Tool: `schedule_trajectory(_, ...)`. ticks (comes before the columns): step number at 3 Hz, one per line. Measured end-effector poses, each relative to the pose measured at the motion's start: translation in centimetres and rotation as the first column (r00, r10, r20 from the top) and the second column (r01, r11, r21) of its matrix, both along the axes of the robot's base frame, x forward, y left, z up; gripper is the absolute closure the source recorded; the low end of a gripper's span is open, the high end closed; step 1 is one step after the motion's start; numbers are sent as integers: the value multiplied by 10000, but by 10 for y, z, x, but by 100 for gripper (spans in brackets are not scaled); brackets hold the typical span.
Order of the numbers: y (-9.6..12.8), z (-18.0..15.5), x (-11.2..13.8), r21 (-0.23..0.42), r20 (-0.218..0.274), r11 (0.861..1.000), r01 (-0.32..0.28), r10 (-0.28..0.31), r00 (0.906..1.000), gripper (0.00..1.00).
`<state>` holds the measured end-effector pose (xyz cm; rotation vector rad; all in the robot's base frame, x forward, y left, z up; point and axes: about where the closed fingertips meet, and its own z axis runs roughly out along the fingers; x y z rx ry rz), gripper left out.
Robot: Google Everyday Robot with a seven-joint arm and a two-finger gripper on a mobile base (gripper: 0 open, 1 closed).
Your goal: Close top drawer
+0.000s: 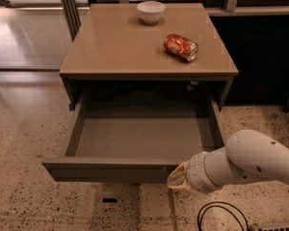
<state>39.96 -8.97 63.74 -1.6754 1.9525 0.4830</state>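
The top drawer (111, 170) is pulled far out of the cabinet; its grey inside is bare and its flat front faces me at the bottom of the view. My gripper (177, 179) is at the drawer front's right end, pressed against or right beside the front panel. The white arm (245, 165) reaches in from the lower right and hides most of the gripper.
The brown cabinet top (115, 47) carries a white bowl (151, 11) at the back and a red can (181, 47) lying on its side at the right. Speckled floor surrounds the cabinet. A black cable (216, 215) loops on the floor at lower right.
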Motion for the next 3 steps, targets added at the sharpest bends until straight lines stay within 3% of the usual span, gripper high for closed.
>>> schedule_trajectory(3, -3, 0, 25, 126, 284, 9986, 522, -526, 9982, 100)
